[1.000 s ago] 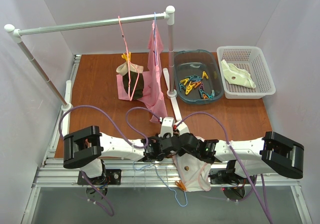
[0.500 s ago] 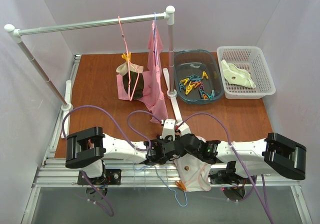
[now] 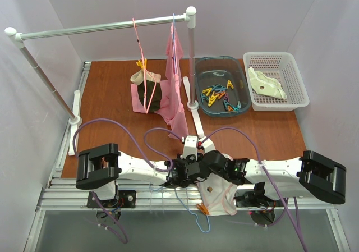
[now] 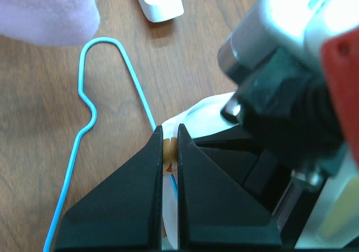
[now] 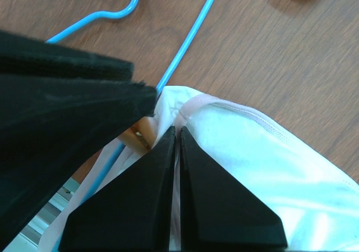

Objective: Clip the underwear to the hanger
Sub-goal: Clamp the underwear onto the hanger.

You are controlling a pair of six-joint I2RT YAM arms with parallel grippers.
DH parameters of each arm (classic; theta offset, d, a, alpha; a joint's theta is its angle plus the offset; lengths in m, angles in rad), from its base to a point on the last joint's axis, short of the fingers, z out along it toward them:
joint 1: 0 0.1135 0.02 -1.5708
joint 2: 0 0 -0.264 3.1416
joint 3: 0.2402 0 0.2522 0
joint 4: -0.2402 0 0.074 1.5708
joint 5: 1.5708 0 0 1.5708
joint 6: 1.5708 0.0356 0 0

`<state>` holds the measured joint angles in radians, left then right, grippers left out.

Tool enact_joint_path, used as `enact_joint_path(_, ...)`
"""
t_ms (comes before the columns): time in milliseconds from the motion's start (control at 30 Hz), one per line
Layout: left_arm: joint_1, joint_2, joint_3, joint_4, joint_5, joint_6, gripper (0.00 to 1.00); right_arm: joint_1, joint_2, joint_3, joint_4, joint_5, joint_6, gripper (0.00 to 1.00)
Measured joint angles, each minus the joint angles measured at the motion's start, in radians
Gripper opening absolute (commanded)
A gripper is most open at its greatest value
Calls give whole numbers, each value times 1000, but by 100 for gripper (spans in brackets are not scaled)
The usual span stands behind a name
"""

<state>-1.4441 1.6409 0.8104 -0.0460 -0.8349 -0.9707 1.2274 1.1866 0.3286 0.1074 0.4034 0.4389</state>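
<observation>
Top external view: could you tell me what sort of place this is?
Probably a robot test bench staged for laundry: a clothes rail with hung garments, a tub of coloured pegs and a white basket on a wooden table.

Overhead view; wrist close-ups sharing hanger (image 5: 190,32)

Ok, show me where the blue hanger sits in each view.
Top external: hanger at bottom centre, left of the underwear.
Left wrist: left half, hook at upper left.
Right wrist: top centre, slanting down to the underwear.
Shared landmark: the underwear's white edge lying over the wire.
</observation>
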Motion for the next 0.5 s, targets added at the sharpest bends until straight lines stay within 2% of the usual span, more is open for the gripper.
enact_joint_path(200, -30, 34, 29, -98, -39, -60, 0, -5, 19, 2, 23, 16, 26, 1)
enact_joint_path(500, -31, 51, 52, -140, -56, -90, 2, -8, 24, 2, 28, 26, 41, 1)
